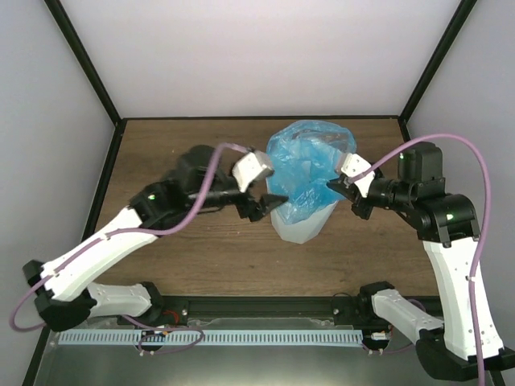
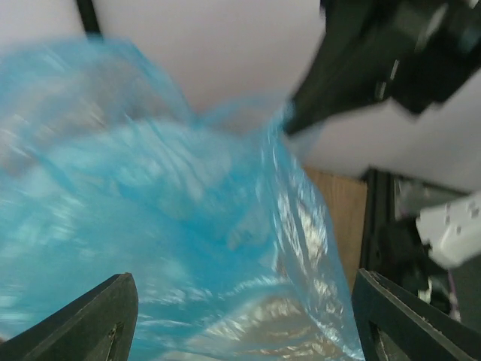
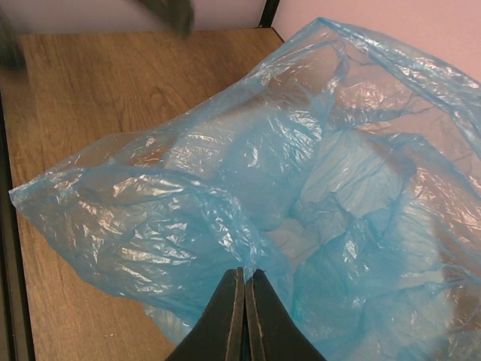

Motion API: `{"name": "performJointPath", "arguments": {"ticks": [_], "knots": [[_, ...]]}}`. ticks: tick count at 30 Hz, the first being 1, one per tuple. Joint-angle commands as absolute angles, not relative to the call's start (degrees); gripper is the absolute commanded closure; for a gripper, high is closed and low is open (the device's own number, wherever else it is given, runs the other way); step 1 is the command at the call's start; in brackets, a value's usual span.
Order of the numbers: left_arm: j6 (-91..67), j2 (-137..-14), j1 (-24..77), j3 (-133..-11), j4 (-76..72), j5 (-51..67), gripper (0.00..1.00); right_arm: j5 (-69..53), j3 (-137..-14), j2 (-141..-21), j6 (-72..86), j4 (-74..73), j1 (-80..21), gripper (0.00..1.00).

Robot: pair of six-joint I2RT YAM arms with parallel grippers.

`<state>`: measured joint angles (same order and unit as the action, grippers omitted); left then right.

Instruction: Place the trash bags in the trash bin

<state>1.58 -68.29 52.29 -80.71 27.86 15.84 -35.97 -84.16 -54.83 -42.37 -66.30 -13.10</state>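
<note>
**Step in hand: seat the bag in the bin.** Judged from the layout, the film is over the opening but not yet pushed inside.

1. The left gripper (image 2: 244, 316) is released, with its jaws spread wide and the film in front of them. Lower it over the middle of the bag and press downward, not sideways, because the bin is light and may tip or slide.
2. The right gripper (image 3: 244, 282) is clenched at the bag's edge. Whether film is pinched between its fingers cannot be told. Use it to steady the bag's right side while the left arm pushes.
3. Work slowly, since thin film springs back and clings to the fingers.

**Condition of the items**

- The thin, translucent light-blue plastic film bag (image 1: 310, 165) is wrinkled and glossy. It billows above and over the bin rim and hangs down the near face.
- The white translucent tapered plastic bin (image 1: 299, 227) stands upright at mid-table on the brown wooden tabletop (image 1: 185, 137), between the two grippers. Only its lower part shows.
</note>
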Motion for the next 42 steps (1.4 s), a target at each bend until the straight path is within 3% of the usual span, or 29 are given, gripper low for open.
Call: {"name": "performJointPath", "arguments": {"ticks": [1,21,27,29,30,42], "knots": [[9.45,-72.85,55.89,-78.60,33.55,15.24,0.20,-34.19,-83.91,-53.14,-40.79,-64.61,-13.43,0.99],[12.97,-75.33,62.71,-76.46,26.58,18.41,0.25,-31.05,-82.44,-51.35,-38.93,-64.34,-13.45,0.99],[12.96,-76.90,63.53,-77.69,27.40,14.06,0.59,-29.82,-81.66,-50.19,-39.48,-65.09,-13.45,0.99],[12.05,-76.40,64.18,-77.58,27.02,10.91,0.83,-29.95,-80.96,-49.34,-40.68,-66.21,-13.45,0.99],[11.56,-76.00,64.50,-77.27,26.75,8.86,0.88,-30.47,-80.45,-48.87,-42.00,-67.07,-13.44,0.99],[14.41,-75.11,72.05,-75.99,36.09,-14.25,0.96,-29.47,-72.41,-42.76,-57.91,-68.69,-13.40,0.99]]}}
